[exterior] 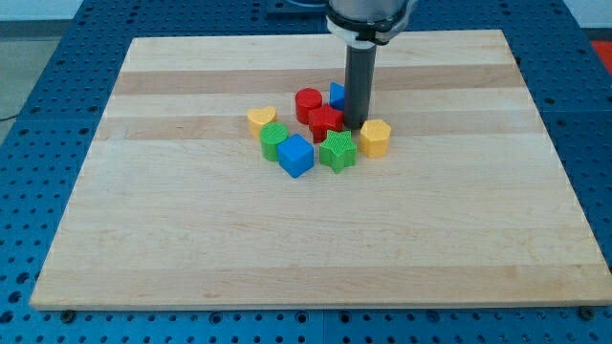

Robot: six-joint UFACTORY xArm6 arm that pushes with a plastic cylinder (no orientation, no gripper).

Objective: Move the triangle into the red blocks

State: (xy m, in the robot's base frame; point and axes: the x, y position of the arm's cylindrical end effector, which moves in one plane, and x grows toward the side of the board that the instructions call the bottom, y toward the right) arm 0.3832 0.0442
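Observation:
A blue block [336,94], partly hidden behind my rod so its shape is unclear, sits at the top of the cluster, close to a red cylinder [307,101] on its left. A red star-like block [325,121] lies just below both. My tip [355,128] rests on the board right beside the red star-like block's right side, below and to the right of the blue block, and left of a yellow hexagon block [375,138].
A yellow heart-shaped block [260,118], a green block [273,139], a blue cube [295,155] and a green star-like block [338,151] lie in the cluster's lower part. The wooden board [191,239] sits on a blue perforated table.

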